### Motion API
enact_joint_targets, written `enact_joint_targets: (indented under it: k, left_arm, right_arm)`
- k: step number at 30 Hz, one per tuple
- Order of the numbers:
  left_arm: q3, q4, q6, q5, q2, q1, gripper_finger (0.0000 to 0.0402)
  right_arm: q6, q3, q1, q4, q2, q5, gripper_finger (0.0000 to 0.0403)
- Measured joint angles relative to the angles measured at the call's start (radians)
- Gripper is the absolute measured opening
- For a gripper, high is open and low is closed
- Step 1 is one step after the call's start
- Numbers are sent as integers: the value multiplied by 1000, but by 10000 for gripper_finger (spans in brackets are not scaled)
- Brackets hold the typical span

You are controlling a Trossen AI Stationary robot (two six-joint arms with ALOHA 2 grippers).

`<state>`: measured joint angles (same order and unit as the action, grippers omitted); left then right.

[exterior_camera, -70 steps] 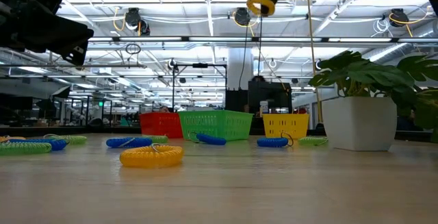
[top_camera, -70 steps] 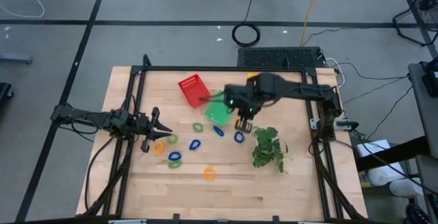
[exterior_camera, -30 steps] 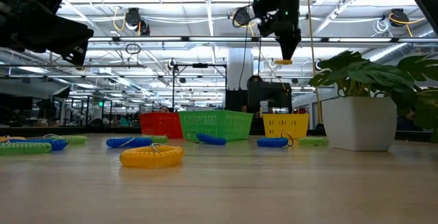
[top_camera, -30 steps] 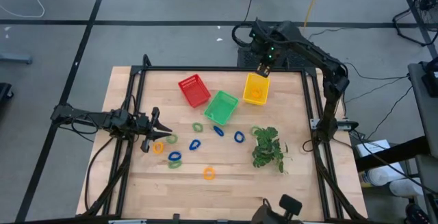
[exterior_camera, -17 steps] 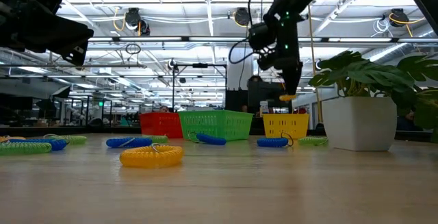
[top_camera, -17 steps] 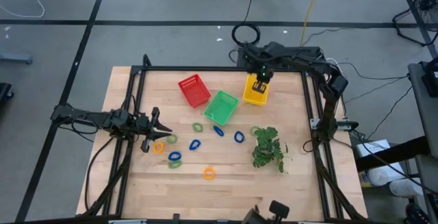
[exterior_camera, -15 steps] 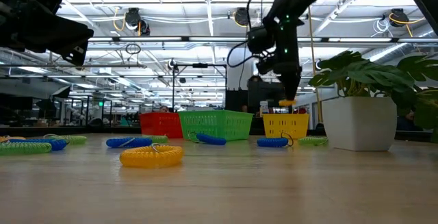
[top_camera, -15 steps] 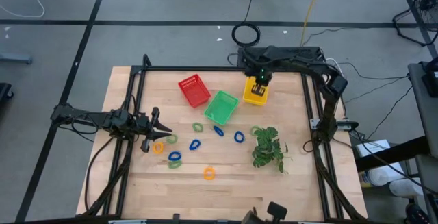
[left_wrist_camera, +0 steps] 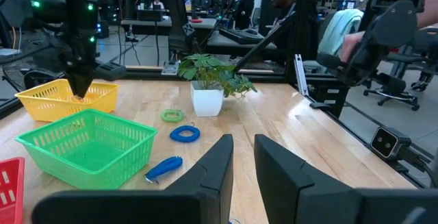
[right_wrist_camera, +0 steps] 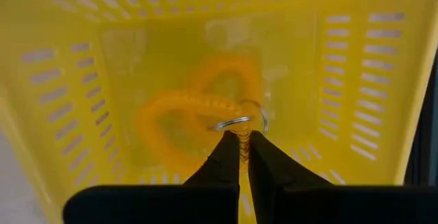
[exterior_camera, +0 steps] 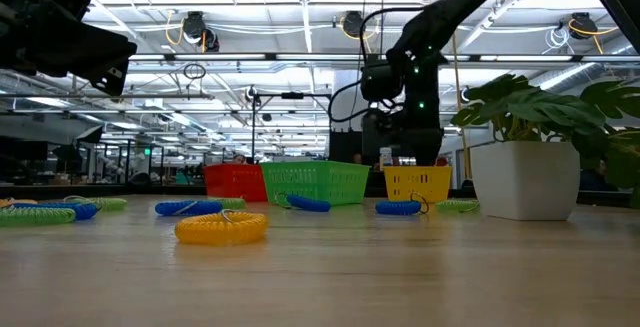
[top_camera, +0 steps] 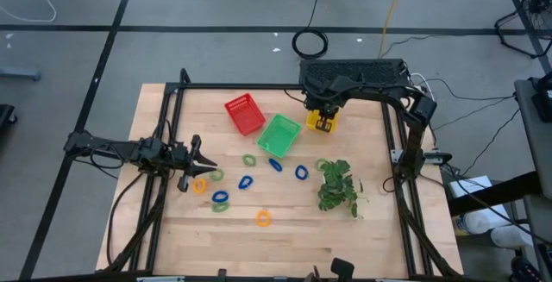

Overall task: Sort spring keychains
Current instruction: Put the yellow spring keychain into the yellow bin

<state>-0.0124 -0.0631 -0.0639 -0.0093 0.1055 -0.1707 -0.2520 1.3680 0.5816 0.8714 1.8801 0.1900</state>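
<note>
My right gripper (right_wrist_camera: 240, 157) reaches down into the yellow basket (top_camera: 333, 112) at the table's far right, shut on an orange spring keychain (right_wrist_camera: 171, 125). In the low view the basket's wall (exterior_camera: 417, 182) hides the fingertips. Other spring keychains lie flat on the wood: green (top_camera: 249, 159), blue (top_camera: 275, 165), blue (top_camera: 301, 172), orange (top_camera: 263, 218) and several more near my left gripper (top_camera: 197, 163). That gripper waits level at the table's left edge, its fingers a little apart with nothing between them (left_wrist_camera: 243, 162). My right gripper pinches the orange keychain's coil (right_wrist_camera: 241, 146) between its two fingertips, right beside the metal split ring (right_wrist_camera: 236, 122). The fingers come steeply from above. The coiled loop hangs below them inside the basket. Whether it rests on the basket floor, I cannot tell.
A red basket (top_camera: 243, 114) and a green basket (top_camera: 279, 134) stand left of the yellow one. A leafy plant (top_camera: 338, 187) in a white pot (exterior_camera: 520, 179) stands at the right. The black frame rail (top_camera: 276, 87) runs along the far edge.
My right gripper has come down from high above the table into the yellow basket, staying shut on the orange keychain, which has gone down with it.
</note>
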Motion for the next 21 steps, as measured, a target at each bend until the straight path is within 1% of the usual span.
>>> enact_joint_targets:
  k: [5,7,9,17,21]
  left_arm:
    - [0,0,0,0,0,0,67]
    - [0,0,0,0,0,0,67]
    - [0,0,0,0,0,0,67]
    - [0,0,0,0,0,0,67]
    - [0,0,0,0,0,0,67]
  right_arm:
    - [-20,-8,1,-30,0,0,3]
    - [-30,-8,-3,-42,0,44,13]
    - [-38,-8,-7,-45,0,76,31]
    - [-48,-8,-7,-38,0,75,135]
    - [-71,-8,-7,-37,-1,72,173]
